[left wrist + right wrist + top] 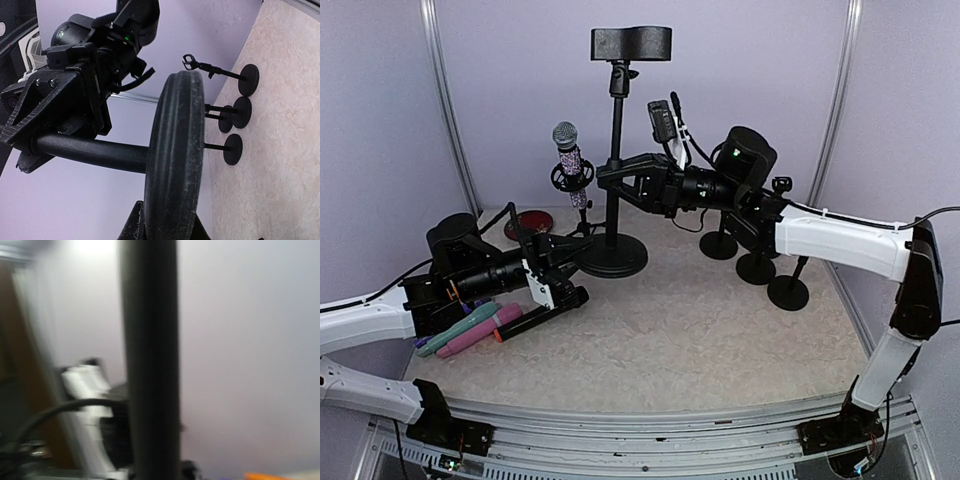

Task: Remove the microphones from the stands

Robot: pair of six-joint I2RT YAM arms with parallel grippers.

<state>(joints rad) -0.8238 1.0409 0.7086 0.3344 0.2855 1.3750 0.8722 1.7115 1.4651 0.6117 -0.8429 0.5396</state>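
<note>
Jaws of the right gripper (608, 176) seem clamped narrowly on the tall stand's pole (617, 125), though its wrist view is blurred. The left gripper (570, 250) is closed on that stand's round base (175, 150). The microphone (570, 155) stands upright in a ring clip (560, 178), just left of the pole.

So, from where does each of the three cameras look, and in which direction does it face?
Top external: above and behind the arms, facing down over the table; both arms show, the left gripper at the stand's round base, the right gripper on its pole.
Left wrist: well above the table, facing along the round base towards the right gripper; its own fingers show at the bottom edge.
Right wrist: very near the pole, blurred; its own fingers cannot be made out.
Shared: all three views show the pole.
</note>
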